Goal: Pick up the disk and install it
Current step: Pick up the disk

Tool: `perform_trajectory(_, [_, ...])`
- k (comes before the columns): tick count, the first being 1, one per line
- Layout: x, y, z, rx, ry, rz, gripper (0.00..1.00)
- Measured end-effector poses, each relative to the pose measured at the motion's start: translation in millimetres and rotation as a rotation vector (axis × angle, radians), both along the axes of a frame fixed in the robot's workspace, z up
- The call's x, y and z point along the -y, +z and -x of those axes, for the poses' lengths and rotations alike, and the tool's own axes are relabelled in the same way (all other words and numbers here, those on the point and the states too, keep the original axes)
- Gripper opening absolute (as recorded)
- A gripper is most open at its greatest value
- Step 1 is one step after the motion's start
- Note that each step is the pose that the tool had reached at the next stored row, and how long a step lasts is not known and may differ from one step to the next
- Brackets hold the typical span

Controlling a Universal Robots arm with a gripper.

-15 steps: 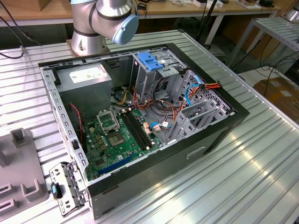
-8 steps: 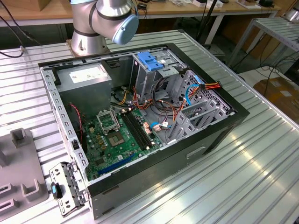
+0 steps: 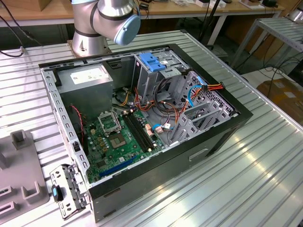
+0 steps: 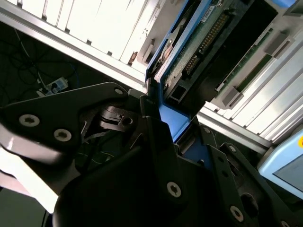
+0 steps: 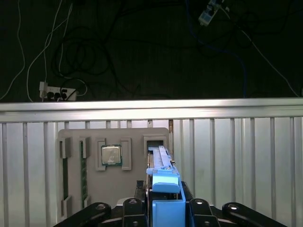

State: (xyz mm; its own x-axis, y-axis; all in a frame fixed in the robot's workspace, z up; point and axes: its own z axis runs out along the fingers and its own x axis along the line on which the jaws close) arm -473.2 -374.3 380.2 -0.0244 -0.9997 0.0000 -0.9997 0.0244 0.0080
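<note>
The tool [image 5: 165,210] is closed on the disk [image 5: 161,161], held edge-on, with its smooth blue plastic rail seen in the first wrist view. Just beyond, a matte grey slotted tray [image 5: 90,179] lies on the ribbed aluminium surface [image 5: 236,161]. Pickup is judged done or nearly so, and installation in the open steel case [image 3: 156,165] is judged outstanding.
</note>
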Motion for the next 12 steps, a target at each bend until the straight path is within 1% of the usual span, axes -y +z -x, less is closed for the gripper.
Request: perform_trajectory(12, [0.0,10.2,0.0,0.0000,0.000,0.0000,0.37])
